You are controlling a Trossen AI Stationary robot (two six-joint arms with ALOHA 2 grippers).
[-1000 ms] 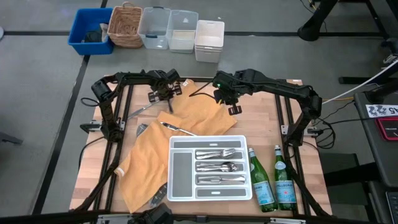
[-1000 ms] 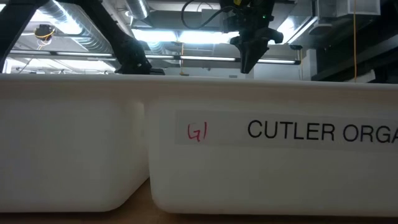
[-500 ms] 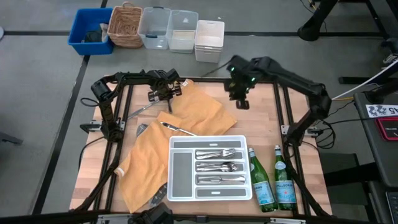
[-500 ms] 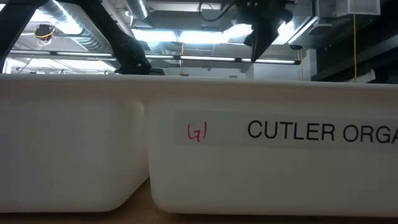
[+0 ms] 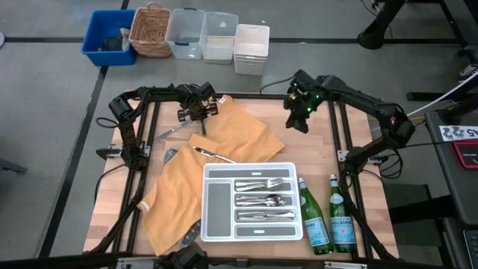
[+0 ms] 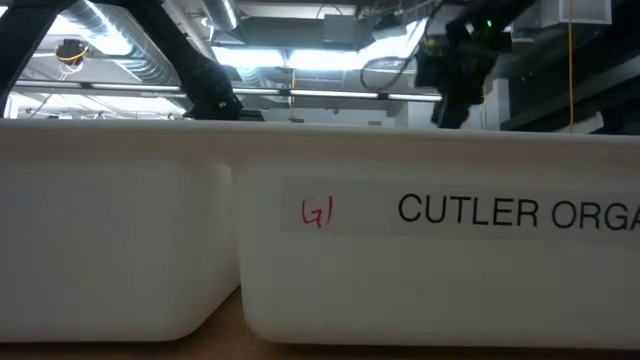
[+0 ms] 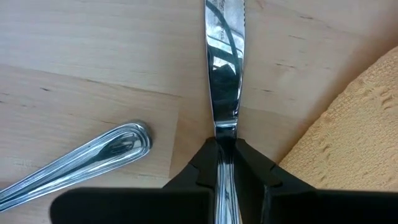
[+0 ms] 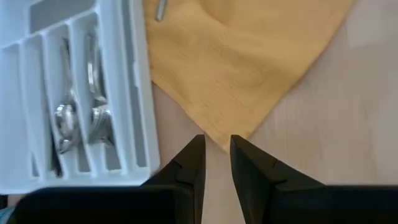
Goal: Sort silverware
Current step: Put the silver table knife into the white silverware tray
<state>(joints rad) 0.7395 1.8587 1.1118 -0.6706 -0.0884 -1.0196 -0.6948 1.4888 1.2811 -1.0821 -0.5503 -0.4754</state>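
Note:
My left gripper [image 5: 196,113] stands at the table's far left, pointing down, shut on a table knife [image 7: 224,74] on bare wood next to the orange cloth [image 5: 224,149]. Another utensil's rounded handle end [image 7: 118,146] lies on the wood close by. My right gripper [image 5: 299,122] hangs in the air at the far right, open and with nothing between its fingers [image 8: 216,155], above the cloth's corner. The white divided tray [image 5: 287,170] lies on the cloth and holds forks, spoons and knives [image 5: 261,200]. One more piece of silverware [image 5: 213,155] lies on the cloth. My left gripper pinches the knife between its two fingers on the handle, right behind where the blade begins [image 7: 225,132]. The fingers come from above, pointing down. The blade runs out from the fingertips over the bare wood; I cannot tell whether it rests on the table.
Two green bottles [image 5: 328,220] stand at the tray's right. Silverware pokes out from the cloth at its left [image 5: 169,155] and near edge [image 5: 187,237]. Bins and a basket [image 5: 179,33] stand beyond the far edge. The tray's white wall [image 6: 320,240] fills the low view.
My right gripper has swung toward the table's right edge from above the cloth's far part, sinking a little and turning as it went. Its fingers hold nothing throughout.

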